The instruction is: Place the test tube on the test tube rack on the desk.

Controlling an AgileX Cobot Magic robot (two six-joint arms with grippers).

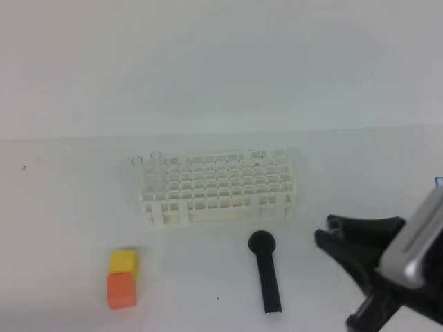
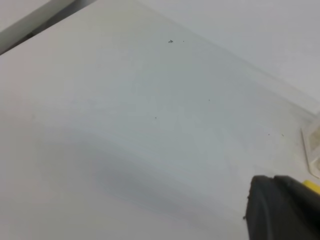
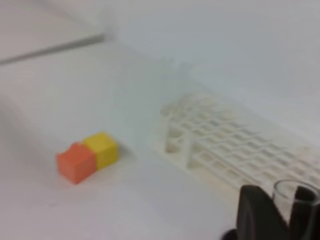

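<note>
Glass test tube [image 3: 296, 197] pinched upright in right fingers [image 3: 252, 212], bound for white rack [image 1: 220, 187]; left fingers closed, empty.

Bare desk [image 1: 62, 207] is seen left of the rack [image 1: 218, 185] and between the rack and the blocks [image 1: 122, 278]. The front approach is partly barred by the black tool [image 1: 266, 273]. Tubes [image 1: 147, 166] stand at the rack's left end.
</note>
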